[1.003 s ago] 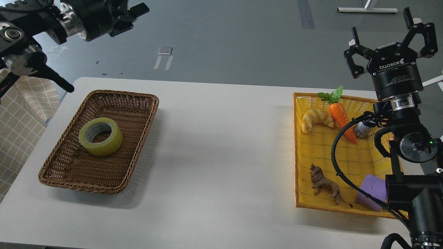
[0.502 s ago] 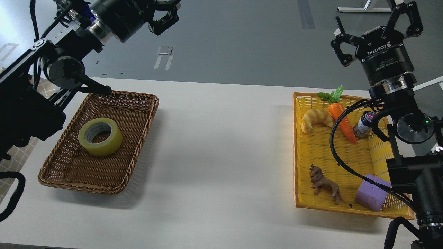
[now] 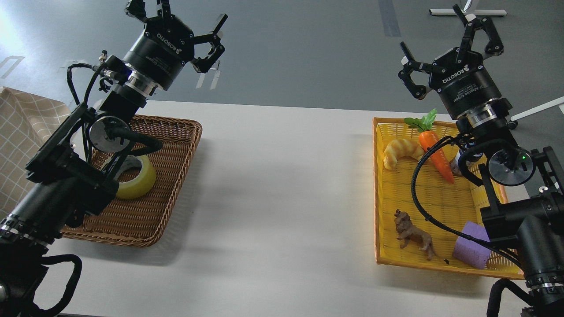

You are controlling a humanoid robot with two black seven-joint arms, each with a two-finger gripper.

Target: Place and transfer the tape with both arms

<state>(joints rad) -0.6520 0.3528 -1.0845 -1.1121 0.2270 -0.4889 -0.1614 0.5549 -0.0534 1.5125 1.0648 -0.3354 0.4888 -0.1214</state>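
The yellow tape roll (image 3: 137,180) lies flat in the brown wicker basket (image 3: 172,176) on the left of the white table, partly hidden behind my left arm. My left gripper (image 3: 185,24) is open and empty, raised high above the basket's far edge, beyond the tape. My right gripper (image 3: 447,48) is open and empty, raised above the far end of the yellow basket (image 3: 398,198) on the right.
The yellow basket holds a toy croissant (image 3: 402,152), a carrot (image 3: 434,149), a small jar (image 3: 458,163) behind the arm, a lion figure (image 3: 414,233) and a purple foam cube (image 3: 471,248). The bare white table (image 3: 286,189) lies between the baskets.
My left arm has swung in from the upper left over the brown basket and now covers part of the tape. My right gripper has shifted left and slightly down. The tape has not moved.
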